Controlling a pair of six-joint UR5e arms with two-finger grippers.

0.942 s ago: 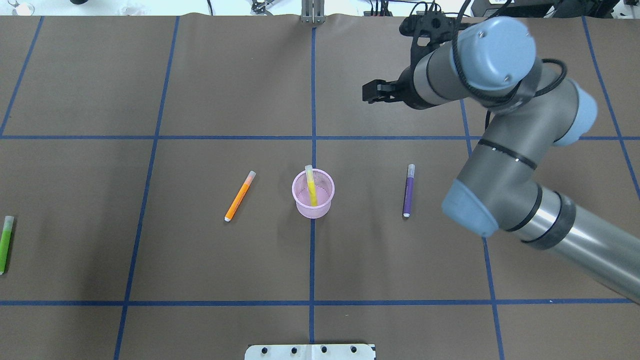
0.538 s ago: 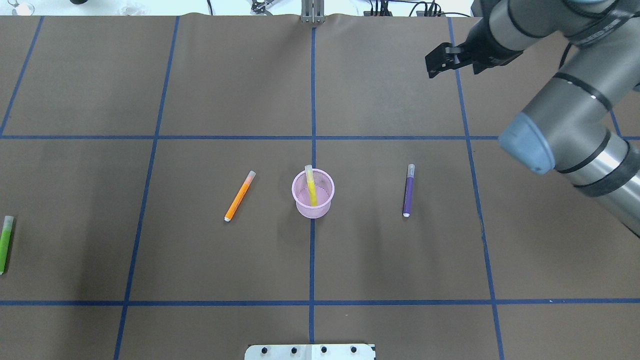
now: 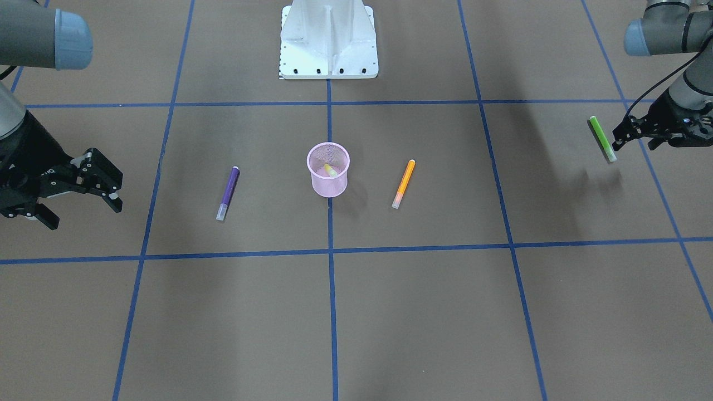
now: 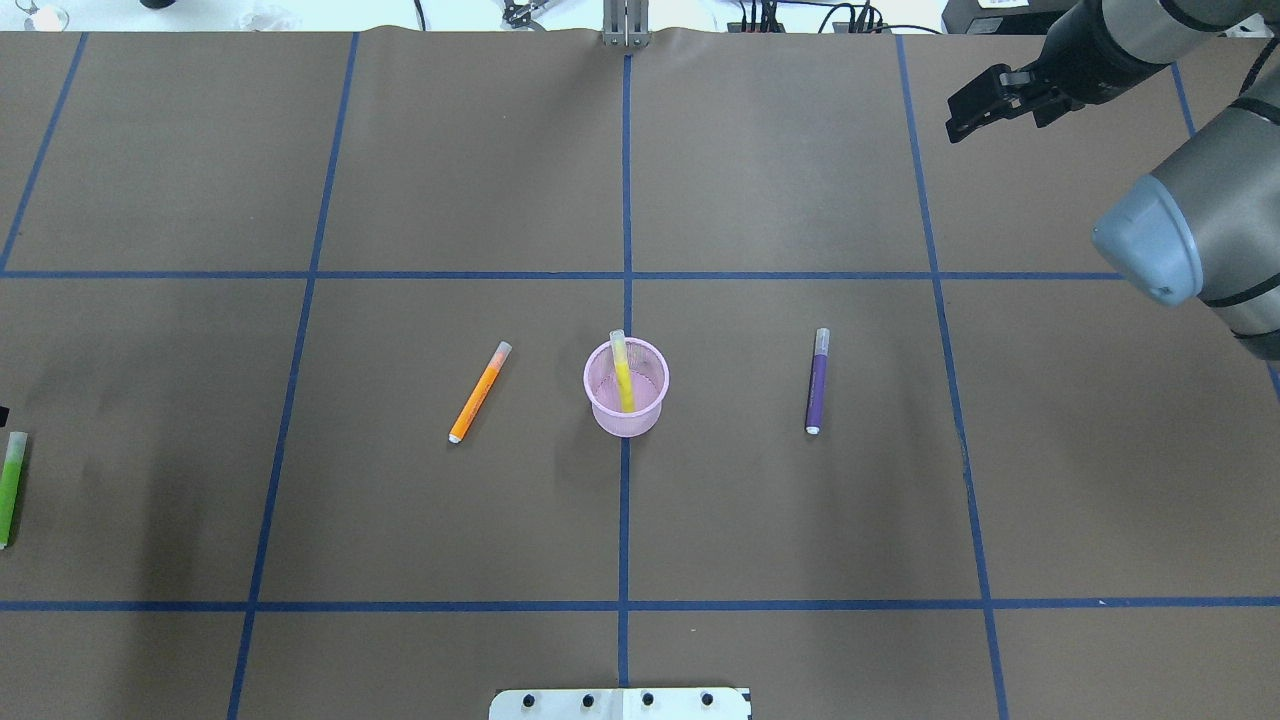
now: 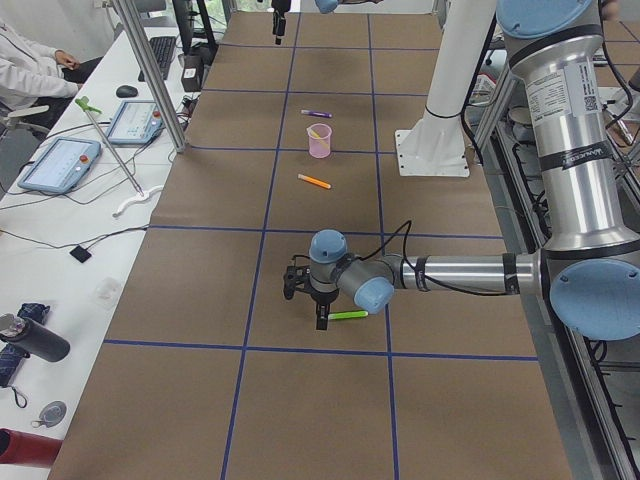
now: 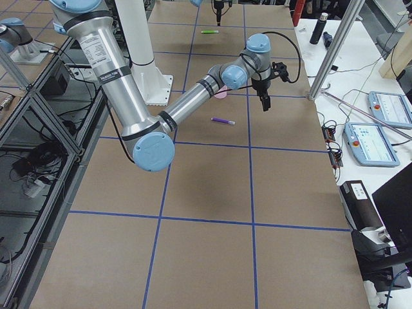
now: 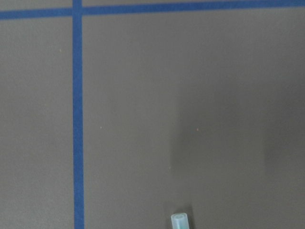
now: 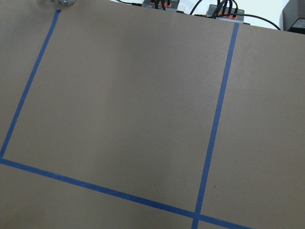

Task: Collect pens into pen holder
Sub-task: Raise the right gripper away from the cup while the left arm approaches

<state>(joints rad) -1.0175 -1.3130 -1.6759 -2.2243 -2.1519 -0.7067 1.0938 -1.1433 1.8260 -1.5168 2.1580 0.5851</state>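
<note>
The pink mesh pen holder (image 4: 608, 418) (image 3: 328, 186) stands upright at the table's centre with a yellow pen (image 4: 622, 375) leaning inside it. An orange pen (image 4: 479, 392) (image 3: 404, 184) lies to one side of the cup and a purple pen (image 4: 818, 382) (image 3: 228, 192) to the other. A green pen (image 3: 601, 138) (image 5: 350, 315) lies far out on my left. My left gripper (image 3: 634, 145) hovers open right beside it, and only the pen's cap (image 7: 180, 222) shows in the left wrist view. My right gripper (image 3: 83, 214) (image 4: 965, 115) hangs open and empty near the far right corner.
The robot's white base plate (image 3: 328, 55) sits at the near middle edge. Blue tape lines (image 4: 625, 200) divide the brown mat into squares. A side bench with tablets (image 5: 65, 165) and a seated person (image 5: 30, 70) runs beyond the table's far edge.
The right arm has swung from above the table's middle back toward the far right corner, gripper still open. A bit of the left gripper now shows at the overhead view's left edge.
</note>
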